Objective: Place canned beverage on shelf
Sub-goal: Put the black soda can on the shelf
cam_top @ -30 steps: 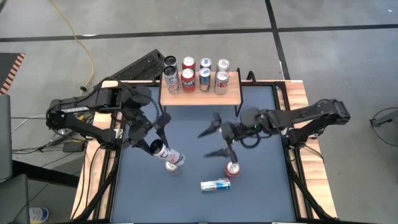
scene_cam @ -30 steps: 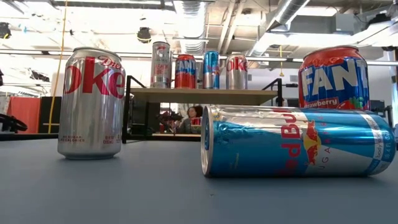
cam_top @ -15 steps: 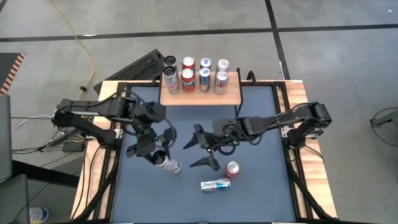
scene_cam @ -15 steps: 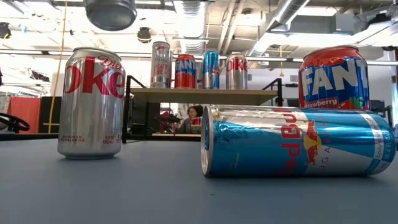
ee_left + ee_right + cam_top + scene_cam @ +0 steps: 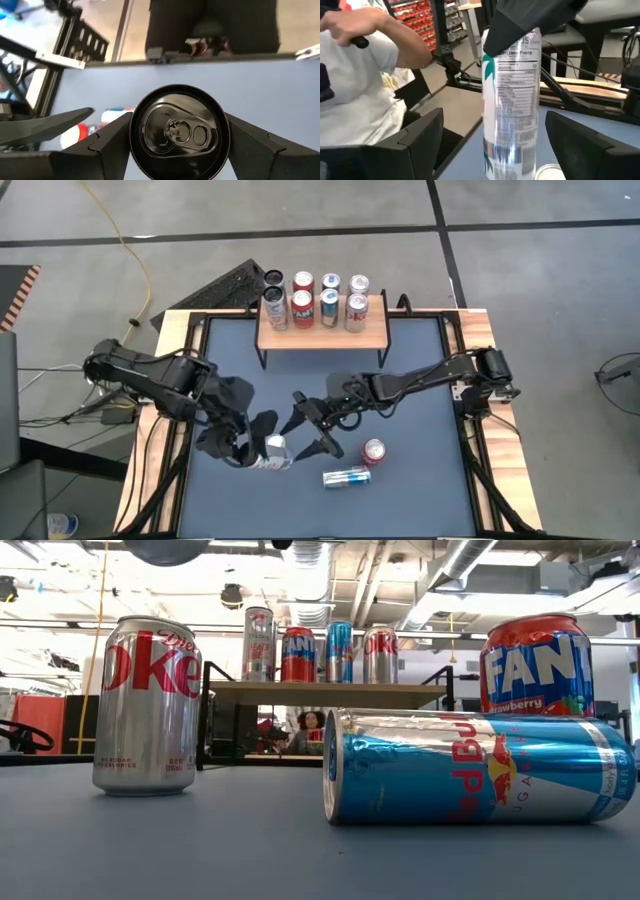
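Left pincer (image 5: 262,452) holds a tall silver can (image 5: 276,448) tight, lifted off the desk (image 5: 420,490). Right pincer (image 5: 312,425), wide open, waits just beside at two o'clock. Shelf (image 5: 322,336) lies well away at twelve o'clock.

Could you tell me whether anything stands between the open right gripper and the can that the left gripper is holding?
Nothing visible does. The left gripper holds the slim silver can up off the table, and the right gripper faces it with open jaws and only clear air between them.
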You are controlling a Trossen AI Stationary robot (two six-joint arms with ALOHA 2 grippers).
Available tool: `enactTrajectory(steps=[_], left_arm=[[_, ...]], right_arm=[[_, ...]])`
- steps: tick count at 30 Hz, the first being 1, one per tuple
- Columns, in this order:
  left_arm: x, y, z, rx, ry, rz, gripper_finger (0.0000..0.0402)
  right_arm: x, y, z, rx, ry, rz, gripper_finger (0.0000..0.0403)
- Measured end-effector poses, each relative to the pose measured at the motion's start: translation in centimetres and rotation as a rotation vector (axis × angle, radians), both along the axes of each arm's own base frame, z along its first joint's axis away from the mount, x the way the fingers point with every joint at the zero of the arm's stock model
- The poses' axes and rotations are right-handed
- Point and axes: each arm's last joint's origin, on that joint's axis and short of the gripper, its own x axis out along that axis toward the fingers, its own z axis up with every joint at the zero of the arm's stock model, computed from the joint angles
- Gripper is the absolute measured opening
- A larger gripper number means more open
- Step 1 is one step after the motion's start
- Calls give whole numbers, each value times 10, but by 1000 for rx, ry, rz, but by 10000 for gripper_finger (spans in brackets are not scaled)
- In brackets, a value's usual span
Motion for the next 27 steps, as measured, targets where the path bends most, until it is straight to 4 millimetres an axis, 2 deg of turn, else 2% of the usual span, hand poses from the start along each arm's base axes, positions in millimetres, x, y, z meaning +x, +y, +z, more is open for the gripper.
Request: enactTrajectory(steps=[6, 13, 18, 23, 27], left_arm=[[0, 1, 0, 26, -13, 2, 257], [2, 2, 0, 55, -47, 8, 257], [3, 8, 0, 52, -36, 27, 257], [5, 15, 0, 31, -26, 32, 257], [6, 19, 0, 13, -24, 30, 257]], right_arm=[[0, -1, -1, -61, -35, 8, 332], [7, -4, -12, -44, 1, -26, 332], [12, -4, -16, -43, -29, -32, 332], [16, -6, -30, -44, 21, -36, 332], [18, -5, -28, -39, 0, -36, 332]])
